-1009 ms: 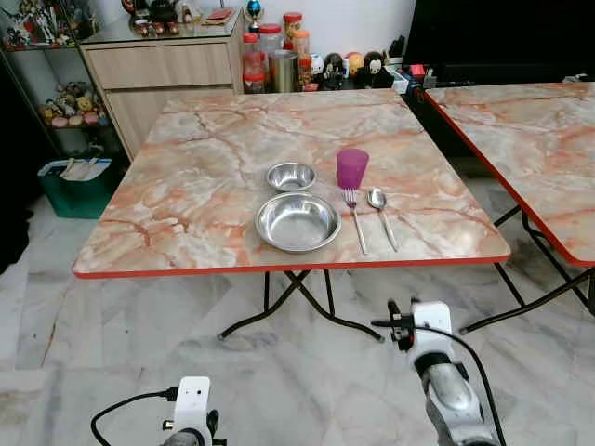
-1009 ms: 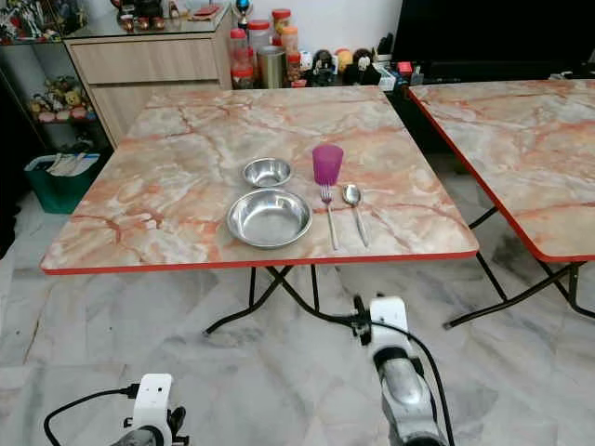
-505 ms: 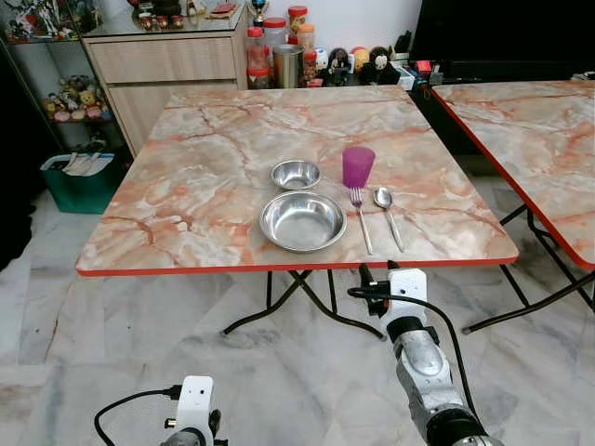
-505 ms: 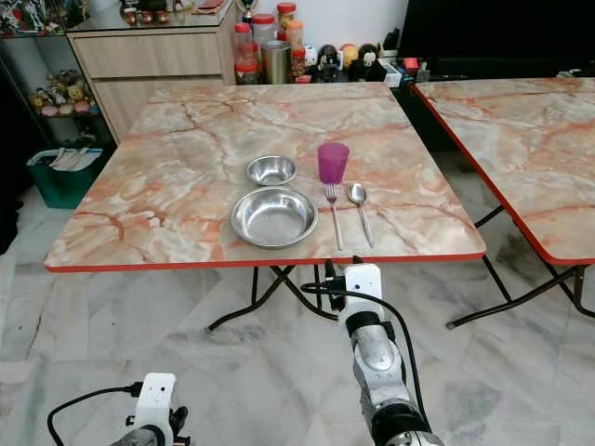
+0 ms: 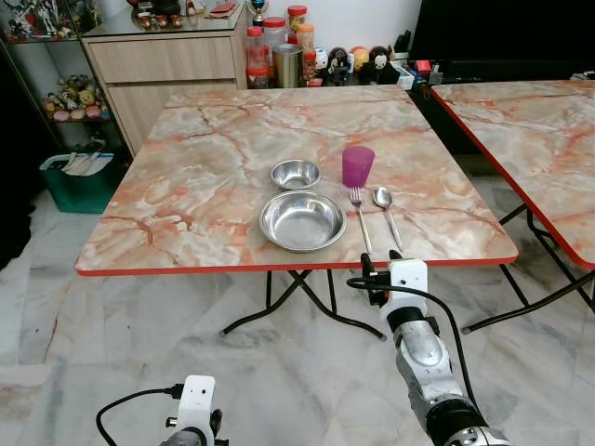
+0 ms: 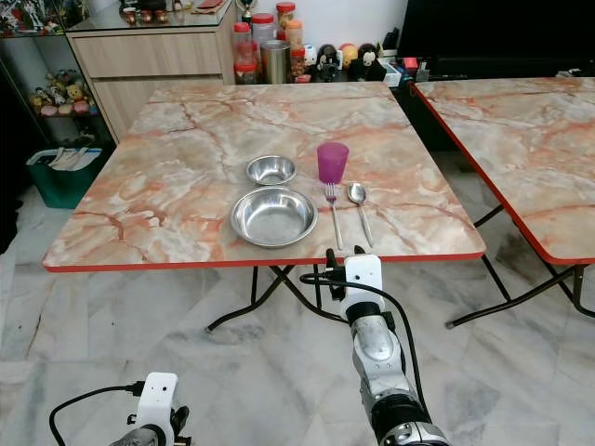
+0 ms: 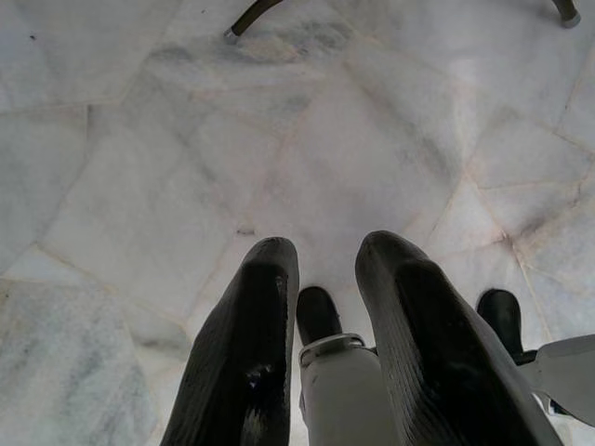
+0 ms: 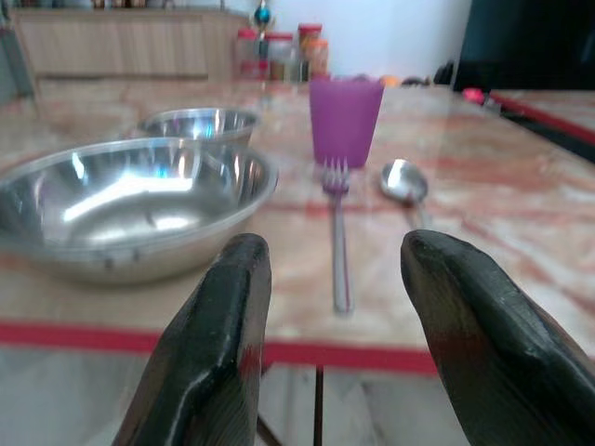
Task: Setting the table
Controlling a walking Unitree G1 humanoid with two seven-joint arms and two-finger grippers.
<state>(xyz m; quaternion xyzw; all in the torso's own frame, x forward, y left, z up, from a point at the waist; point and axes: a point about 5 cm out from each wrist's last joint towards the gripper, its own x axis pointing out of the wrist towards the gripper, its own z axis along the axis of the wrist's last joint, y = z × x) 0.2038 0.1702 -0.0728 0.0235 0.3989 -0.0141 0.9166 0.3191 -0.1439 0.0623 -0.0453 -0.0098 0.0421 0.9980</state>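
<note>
On the marble-patterned table (image 5: 186,186) a large steel bowl (image 5: 301,221) sits near the front edge. A small steel bowl (image 5: 296,174) stands just behind it. To their right are a purple cup (image 5: 358,166), a fork (image 5: 360,218) and a spoon (image 5: 386,212), lying side by side. My right gripper (image 5: 376,265) is raised at the table's red front edge, just below the fork's handle. It is open and holds nothing. In the right wrist view the fork (image 8: 338,232) lies straight ahead between the fingers (image 8: 218,325). My left gripper (image 7: 325,255) hangs low over the floor, open.
A second marble table (image 5: 548,149) stands to the right across a narrow gap. Behind the table are a wooden cabinet (image 5: 167,60) and jars (image 5: 279,56); a green bin (image 5: 79,181) sits at the left. Black folding legs (image 5: 297,307) cross under the table.
My right arm has risen and reached forward, up to the table's front edge. The view shifted slightly. The tableware has not moved.
</note>
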